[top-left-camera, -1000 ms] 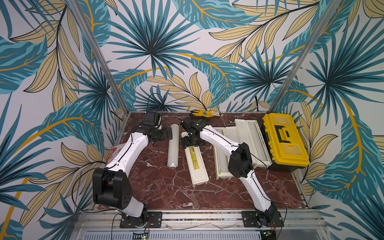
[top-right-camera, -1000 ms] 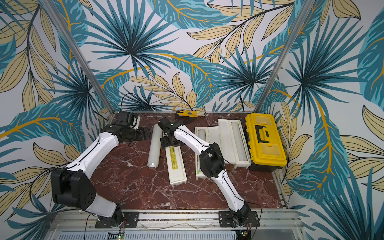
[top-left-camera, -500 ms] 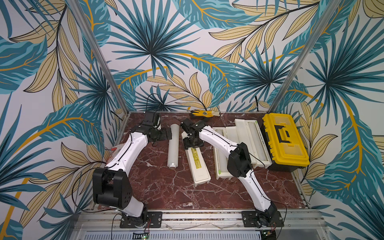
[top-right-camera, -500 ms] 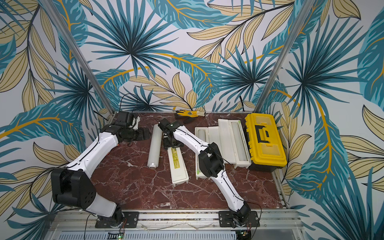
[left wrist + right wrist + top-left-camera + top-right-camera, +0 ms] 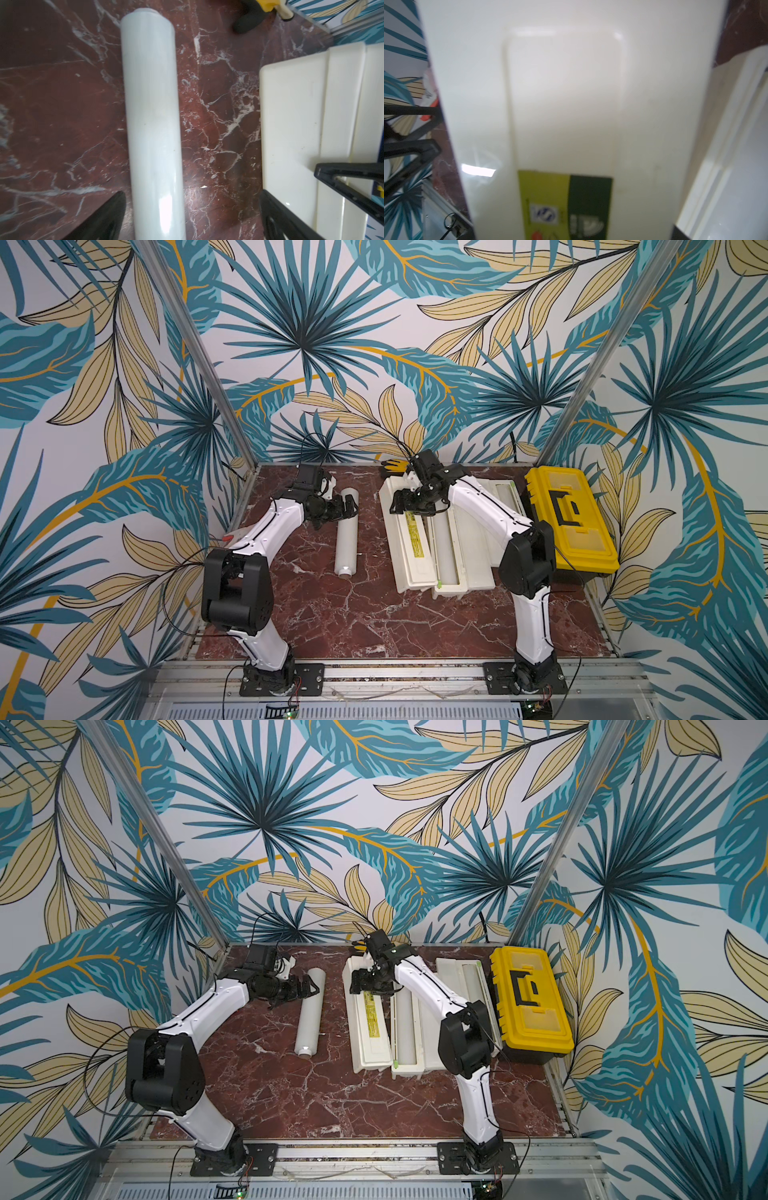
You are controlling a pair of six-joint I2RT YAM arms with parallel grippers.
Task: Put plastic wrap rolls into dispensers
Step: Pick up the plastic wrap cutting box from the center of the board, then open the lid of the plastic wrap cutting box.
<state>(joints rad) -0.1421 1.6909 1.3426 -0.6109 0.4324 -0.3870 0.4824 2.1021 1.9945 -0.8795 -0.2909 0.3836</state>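
Dispenser (image 5: 411, 547) slid right to frame centre, right gripper (image 5: 417, 508) clamped across it; left gripper (image 5: 349, 507) gapes empty over roll (image 5: 346, 539).

Red marble table (image 5: 332, 614) under one plastic wrap roll (image 5: 347, 531), cream dispensers (image 5: 409, 547) and a yellow toolbox (image 5: 569, 522)

- Robot test cell in a lab.
- Left arm (image 5: 266, 531) and right arm (image 5: 490, 510), white and black, bolted to an aluminium rail (image 5: 399, 674) fronting a red marble tabletop (image 5: 374, 614).
- Walled by palm-leaf printed panels (image 5: 311, 344) on bare metal posts (image 5: 199, 360).
- Loose black cables (image 5: 165, 597) trailing beside the arm bases.
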